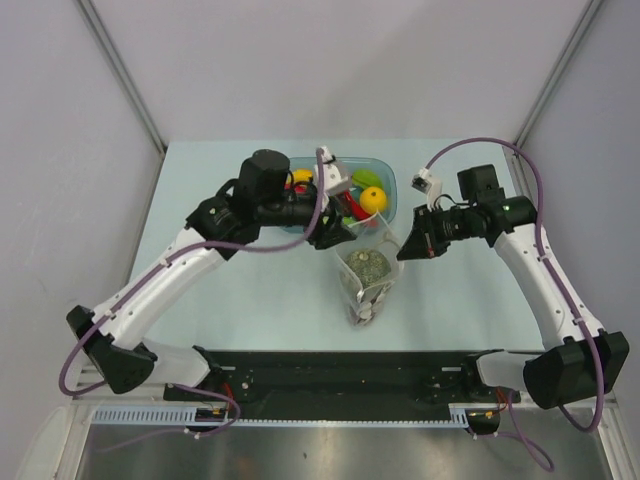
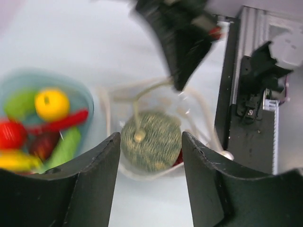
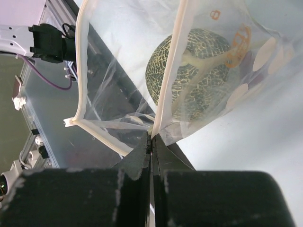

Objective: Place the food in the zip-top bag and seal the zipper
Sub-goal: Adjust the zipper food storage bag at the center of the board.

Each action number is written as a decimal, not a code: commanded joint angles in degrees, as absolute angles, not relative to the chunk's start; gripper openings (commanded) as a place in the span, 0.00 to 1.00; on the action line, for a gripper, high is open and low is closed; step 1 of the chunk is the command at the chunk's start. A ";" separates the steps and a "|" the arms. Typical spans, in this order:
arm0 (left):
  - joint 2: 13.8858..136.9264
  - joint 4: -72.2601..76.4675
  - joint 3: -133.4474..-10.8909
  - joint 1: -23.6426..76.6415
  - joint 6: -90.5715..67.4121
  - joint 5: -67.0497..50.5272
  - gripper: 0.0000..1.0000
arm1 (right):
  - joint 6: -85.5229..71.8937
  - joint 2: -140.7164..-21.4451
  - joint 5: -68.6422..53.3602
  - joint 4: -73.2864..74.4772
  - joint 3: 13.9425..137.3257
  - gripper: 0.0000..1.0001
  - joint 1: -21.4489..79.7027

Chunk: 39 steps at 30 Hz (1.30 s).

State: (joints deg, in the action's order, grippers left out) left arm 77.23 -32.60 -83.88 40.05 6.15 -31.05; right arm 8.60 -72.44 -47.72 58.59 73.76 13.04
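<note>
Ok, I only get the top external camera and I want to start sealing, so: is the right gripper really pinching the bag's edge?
Observer: Yes. The right wrist view shows the right gripper shut on the zip-top bag, at one side of its mouth.
Operator: Is any of the zipper pressed together?
Observer: Not in that view. The pinch holds just one strip of the zipper, away from the other, so the mouth gapes open.
Operator: And the left gripper?
Observer: The left wrist view shows the left gripper open and holding nothing, with the bumpy ball below it inside the bag.
</note>
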 commanded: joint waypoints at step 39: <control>85.43 -27.77 -101.34 39.32 13.18 -19.42 0.85 | 12.57 -68.03 -53.44 63.11 69.00 0.00 -4.39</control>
State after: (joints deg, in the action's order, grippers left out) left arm 86.02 -28.97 -101.32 48.36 14.92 -16.25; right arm 11.66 -70.57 -52.21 62.89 70.57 -3.18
